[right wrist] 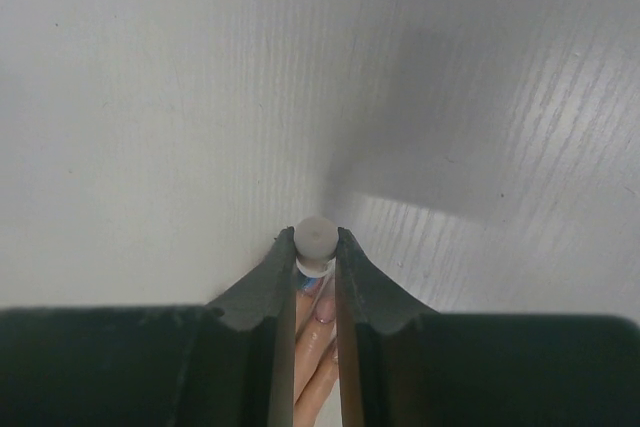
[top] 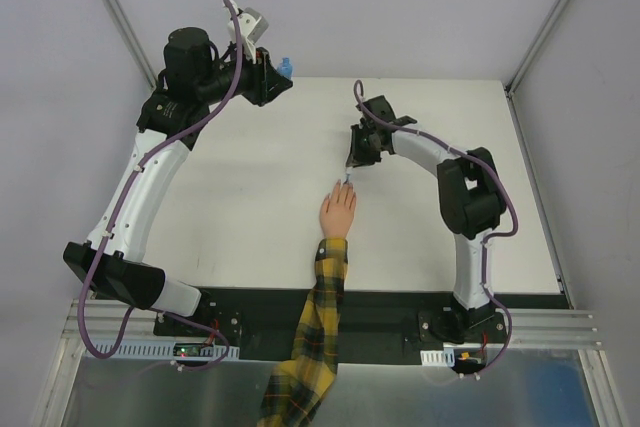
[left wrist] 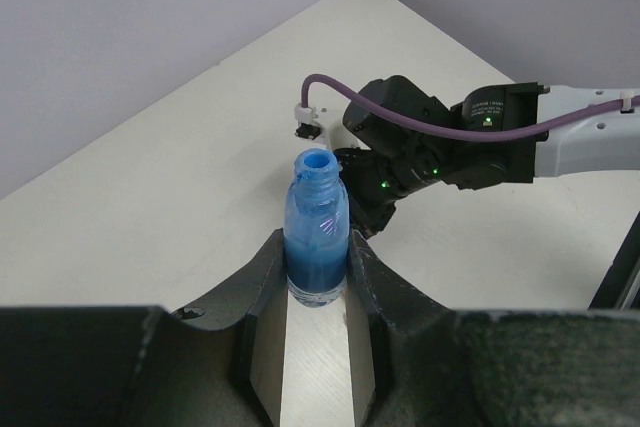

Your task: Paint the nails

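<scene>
The white table (top: 250, 227) carried the small hand (top: 338, 213) near its middle, lying flat. Its plaid sleeve (top: 318, 297) trailed off the near edge and its fingers pointed toward the far edge. Along the far edge, toward the left corner and well apart, the left gripper (left wrist: 318, 252) was clenched on the open blue bottle (left wrist: 316, 207). The right gripper (right wrist: 315, 247), much nearer, pinched a white cap (right wrist: 314, 236) just over the fingertips. The nails (right wrist: 324, 309) lay directly beneath its jaws.

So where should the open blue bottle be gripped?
Grip the blue bottle low on its body, from both sides, as the left gripper does: it stands upright and uncapped, so a low side grip should keep the open mouth free.
</scene>
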